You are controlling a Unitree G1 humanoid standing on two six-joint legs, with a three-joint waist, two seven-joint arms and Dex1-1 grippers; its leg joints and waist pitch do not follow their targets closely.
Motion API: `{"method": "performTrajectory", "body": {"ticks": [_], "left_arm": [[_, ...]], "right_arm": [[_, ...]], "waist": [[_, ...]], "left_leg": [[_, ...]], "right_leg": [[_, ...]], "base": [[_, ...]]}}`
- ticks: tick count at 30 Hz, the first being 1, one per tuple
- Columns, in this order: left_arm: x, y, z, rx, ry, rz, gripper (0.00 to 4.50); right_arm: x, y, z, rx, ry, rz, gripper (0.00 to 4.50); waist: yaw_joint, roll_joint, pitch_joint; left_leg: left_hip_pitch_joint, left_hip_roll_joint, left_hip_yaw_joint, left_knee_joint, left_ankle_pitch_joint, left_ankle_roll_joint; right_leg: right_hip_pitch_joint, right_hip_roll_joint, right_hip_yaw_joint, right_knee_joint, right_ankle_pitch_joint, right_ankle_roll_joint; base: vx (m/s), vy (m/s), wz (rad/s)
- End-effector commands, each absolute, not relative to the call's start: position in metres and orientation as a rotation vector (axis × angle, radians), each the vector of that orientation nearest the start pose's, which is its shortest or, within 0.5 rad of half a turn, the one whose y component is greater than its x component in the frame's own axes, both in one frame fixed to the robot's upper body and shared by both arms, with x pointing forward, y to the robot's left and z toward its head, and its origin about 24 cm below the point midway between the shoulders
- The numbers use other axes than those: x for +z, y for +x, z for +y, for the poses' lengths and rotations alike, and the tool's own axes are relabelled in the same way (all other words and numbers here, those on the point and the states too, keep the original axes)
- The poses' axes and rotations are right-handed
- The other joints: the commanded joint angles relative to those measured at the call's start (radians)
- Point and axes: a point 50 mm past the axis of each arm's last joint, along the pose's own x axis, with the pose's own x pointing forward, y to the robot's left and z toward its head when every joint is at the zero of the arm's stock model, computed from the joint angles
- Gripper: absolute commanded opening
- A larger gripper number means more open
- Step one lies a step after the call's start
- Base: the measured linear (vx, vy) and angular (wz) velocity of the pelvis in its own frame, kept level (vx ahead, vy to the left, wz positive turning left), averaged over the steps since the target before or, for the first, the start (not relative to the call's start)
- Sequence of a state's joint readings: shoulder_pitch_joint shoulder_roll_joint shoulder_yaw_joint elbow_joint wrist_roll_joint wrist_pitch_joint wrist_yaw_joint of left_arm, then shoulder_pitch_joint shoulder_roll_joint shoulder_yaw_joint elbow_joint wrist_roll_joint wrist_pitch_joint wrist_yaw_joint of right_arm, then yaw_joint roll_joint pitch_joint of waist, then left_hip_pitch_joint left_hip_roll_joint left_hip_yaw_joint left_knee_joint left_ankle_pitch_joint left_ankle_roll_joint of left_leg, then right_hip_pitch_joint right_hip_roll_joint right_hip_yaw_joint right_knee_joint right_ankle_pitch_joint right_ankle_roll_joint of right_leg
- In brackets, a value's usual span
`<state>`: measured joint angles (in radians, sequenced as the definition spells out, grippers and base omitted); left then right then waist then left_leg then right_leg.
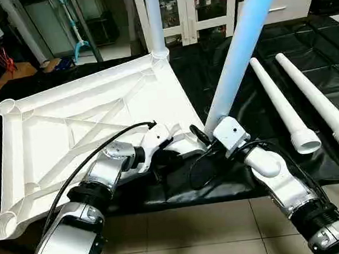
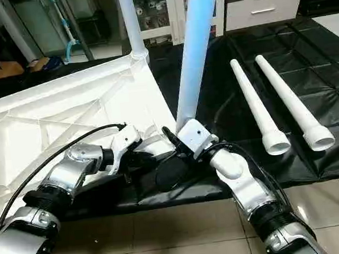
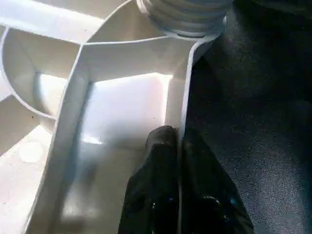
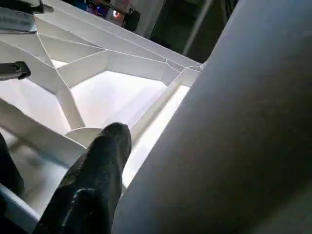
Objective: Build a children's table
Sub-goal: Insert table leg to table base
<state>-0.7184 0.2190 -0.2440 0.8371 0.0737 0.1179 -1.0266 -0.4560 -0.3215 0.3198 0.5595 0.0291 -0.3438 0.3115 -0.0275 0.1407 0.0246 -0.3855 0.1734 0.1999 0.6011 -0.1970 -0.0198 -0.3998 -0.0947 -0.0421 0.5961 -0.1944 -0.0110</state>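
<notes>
Bright indoor light; white plastic glares; wrist views mostly sharp.

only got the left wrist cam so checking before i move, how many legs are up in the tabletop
observer: Two. The far leg stands in the far corner of the tabletop; the near leg stands at the right-hand corner.
operator: any loose ones
observer: Two spare legs lie side by side on the black mat, off to the robot's right.
operator: wheres the right claw
observer: The right claw is at the base of the near leg.
</notes>
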Motion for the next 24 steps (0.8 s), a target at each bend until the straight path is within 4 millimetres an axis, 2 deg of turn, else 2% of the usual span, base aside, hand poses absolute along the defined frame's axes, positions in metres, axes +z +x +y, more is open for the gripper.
{"method": "performTrajectory", "body": {"ticks": [1,2,3,4,5,6,7,8,10,12,14,15,17,18,19,20,21,23,24], "left_arm": [[0.031,0.329,0.102,-1.23,0.325,0.526,0.0],[0.031,0.329,0.102,-1.23,0.325,0.526,0.0],[0.033,0.33,0.101,-1.24,0.367,0.505,0.0],[0.035,0.33,0.1,-1.239,0.37,0.49,0.0],[0.037,0.331,0.1,-1.238,0.371,0.482,0.0],[0.038,0.331,0.099,-1.242,0.379,0.479,0.0],[0.038,0.331,0.098,-1.242,0.388,0.478,0.0],[0.039,0.331,0.098,-1.241,0.392,0.476,0.0],[0.038,0.331,0.098,-1.244,0.407,0.482,0.0],[0.036,0.331,0.098,-1.244,0.42,0.487,0.0],[0.035,0.331,0.098,-1.238,0.43,0.48,0.0],[0.035,0.331,0.098,-1.236,0.434,0.479,0.0],[0.036,0.332,0.097,-1.229,0.44,0.468,0.0],[0.036,0.333,0.097,-1.22,0.452,0.46,0.0],[0.036,0.333,0.097,-1.219,0.454,0.46,0.0],[0.036,0.333,0.097,-1.217,0.456,0.461,0.0],[0.035,0.333,0.097,-1.217,0.454,0.463,0.0],[0.035,0.333,0.096,-1.217,0.452,0.463,0.0],[0.035,0.333,0.096,-1.217,0.451,0.464,0.0]], "right_arm": [[0.043,0.329,-0.152,0.544,-0.23,0.108,2.42],[0.043,0.329,-0.152,0.544,-0.23,0.108,2.42],[0.049,0.332,-0.152,0.557,-0.096,0.112,2.39],[0.053,0.333,-0.153,0.567,-0.065,0.111,2.39],[0.054,0.334,-0.154,0.573,-0.049,0.11,2.39],[0.056,0.335,-0.156,0.573,-0.061,0.106,2.39],[0.056,0.336,-0.158,0.581,-0.077,0.105,2.39],[0.056,0.336,-0.159,0.588,-0.083,0.106,2.39],[0.056,0.336,-0.16,0.597,-0.085,0.111,2.67],[0.057,0.336,-0.161,0.603,-0.061,0.12,2.78],[0.061,0.336,-0.163,0.622,-0.013,0.119,2.92],[0.063,0.335,-0.165,0.632,0.011,0.115,3.14],[0.067,0.334,-0.167,0.655,0.057,0.113,3.17],[0.075,0.329,-0.173,0.732,0.164,0.104,3.37],[0.077,0.328,-0.174,0.748,0.182,0.101,3.49],[0.078,0.326,-0.176,0.771,0.202,0.1,3.58],[0.08,0.324,-0.179,0.793,0.215,0.102,3.58],[0.081,0.32,-0.186,0.831,0.227,0.117,3.62],[0.082,0.319,-0.189,0.847,0.231,0.124,3.81]], "waist": [[-0.004,-0.046,-0.05],[-0.002,-0.043,-0.051],[-0.001,-0.045,-0.05],[0.004,-0.037,-0.057],[0.006,-0.034,-0.06],[0.002,-0.041,-0.061],[0.003,-0.05,-0.061],[0.003,-0.051,-0.062],[0.006,-0.052,-0.059],[0.007,-0.059,-0.058],[0.009,-0.059,-0.057],[0.01,-0.06,-0.058],[0.012,-0.062,-0.059],[0.014,-0.065,-0.057],[0.014,-0.065,-0.057],[0.022,-0.063,-0.058],[0.023,-0.065,-0.058],[0.023,-0.068,-0.056],[0.025,-0.068,-0.055]], "left_leg": [[0.006,0.034,-0.024,-0.057,-0.16,0.197],[0.007,0.039,-0.026,-0.059,-0.162,0.198],[0.009,0.043,-0.027,-0.062,-0.164,0.19],[0.013,0.05,-0.03,-0.062,-0.154,0.178],[0.016,0.052,-0.031,-0.062,-0.139,0.173],[0.013,0.054,-0.032,-0.061,-0.098,0.173],[0.012,0.052,-0.03,-0.059,-0.077,0.176],[0.012,0.05,-0.028,-0.056,-0.081,0.178],[0.011,0.048,-0.025,-0.056,-0.1,0.178],[0.011,0.047,-0.023,-0.057,-0.118,0.168],[0.012,0.048,-0.024,-0.058,-0.124,0.165],[0.011,0.049,-0.024,-0.057,-0.109,0.168],[0.011,0.048,-0.024,-0.056,-0.098,0.175],[0.01,0.047,-0.023,-0.054,-0.097,0.187],[0.01,0.047,-0.023,-0.054,-0.097,0.187],[0.011,0.051,-0.024,-0.053,-0.094,0.192],[0.009,0.051,-0.023,-0.053,-0.089,0.192],[0.008,0.049,-0.022,-0.054,-0.101,0.183],[0.011,0.05,-0.022,-0.055,-0.119,0.173]], "right_leg": [[0.047,-0.041,0.016,-0.079,-0.228,-0.19],[0.046,-0.044,0.018,-0.079,-0.227,-0.194],[0.044,-0.042,0.017,-0.081,-0.221,-0.2],[0.046,-0.044,0.018,-0.073,-0.177,-0.211],[0.043,-0.043,0.018,-0.069,-0.139,-0.22],[0.045,-0.039,0.016,-0.06,-0.047,-0.238],[0.046,-0.04,0.015,-0.055,0.005,-0.251],[0.046,-0.042,0.015,-0.053,0.014,-0.259],[0.048,-0.048,0.017,-0.058,-0.013,-0.261],[0.049,-0.049,0.018,-0.062,-0.045,-0.258],[0.05,-0.05,0.019,-0.062,-0.06,-0.257],[0.051,-0.048,0.02,-0.059,-0.042,-0.256],[0.052,-0.048,0.02,-0.057,-0.029,-0.258],[0.055,-0.048,0.019,-0.059,-0.027,-0.258],[0.055,-0.048,0.019,-0.059,-0.027,-0.258],[0.056,-0.05,0.019,-0.057,-0.029,-0.253],[0.054,-0.048,0.018,-0.057,-0.032,-0.251],[0.052,-0.049,0.017,-0.06,-0.066,-0.25],[0.05,-0.05,0.018,-0.065,-0.099,-0.247]], "base": [[0.0,0.0,0.0],[0.0,0.0,0.0],[0.0,0.0,0.0],[0.0,0.0,0.0],[0.0,0.0,0.0],[0.0,0.0,0.0],[0.0,0.0,0.0],[0.0,0.0,0.0],[0.0,0.0,0.0],[0.0,0.0,0.0],[0.0,0.0,0.0],[0.0,0.0,0.0],[0.0,0.0,0.0],[0.0,0.0,0.0],[0.0,0.0,0.0],[0.0,0.0,0.0],[0.0,0.0,0.0],[0.0,0.0,0.0],[0.0,0.0,0.0]]}}
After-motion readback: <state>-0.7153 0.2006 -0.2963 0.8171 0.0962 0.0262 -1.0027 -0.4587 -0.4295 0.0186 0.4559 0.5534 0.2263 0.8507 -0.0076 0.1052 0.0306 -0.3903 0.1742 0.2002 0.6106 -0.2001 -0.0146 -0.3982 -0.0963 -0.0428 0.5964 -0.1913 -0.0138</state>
